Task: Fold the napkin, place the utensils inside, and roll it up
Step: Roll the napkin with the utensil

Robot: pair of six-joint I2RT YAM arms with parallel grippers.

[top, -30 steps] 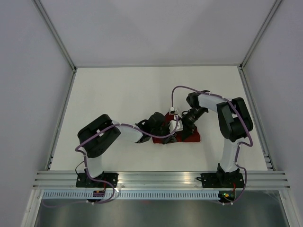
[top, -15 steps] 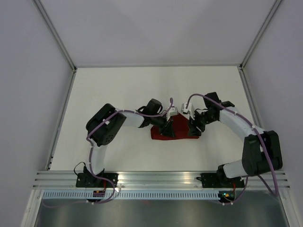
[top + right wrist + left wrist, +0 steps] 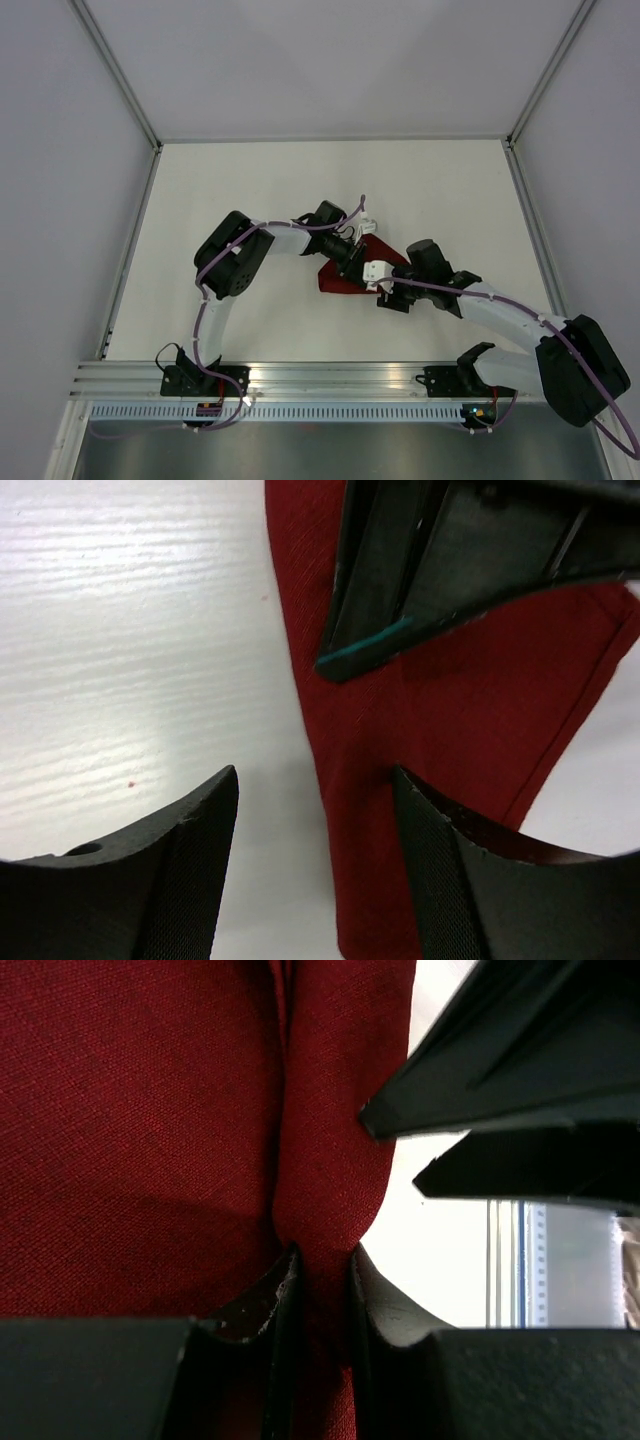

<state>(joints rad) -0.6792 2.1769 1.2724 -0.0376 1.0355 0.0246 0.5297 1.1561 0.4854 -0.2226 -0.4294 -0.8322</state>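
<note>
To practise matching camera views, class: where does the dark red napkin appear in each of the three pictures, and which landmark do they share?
Top external: napkin near the picture's centre, partly hidden.
Left wrist: napkin fills the left and middle, a fold pinched in the left claw.
Right wrist: napkin runs down the right half, the open right claw straddling its edge.
Shared landmark: the white table beside the napkin's edge.

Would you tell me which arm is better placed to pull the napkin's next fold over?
Left, probably. The left gripper is shut on a ridge of the napkin, ready to drag it; the right gripper hangs open over the napkin's edge, gripping nothing.
</note>
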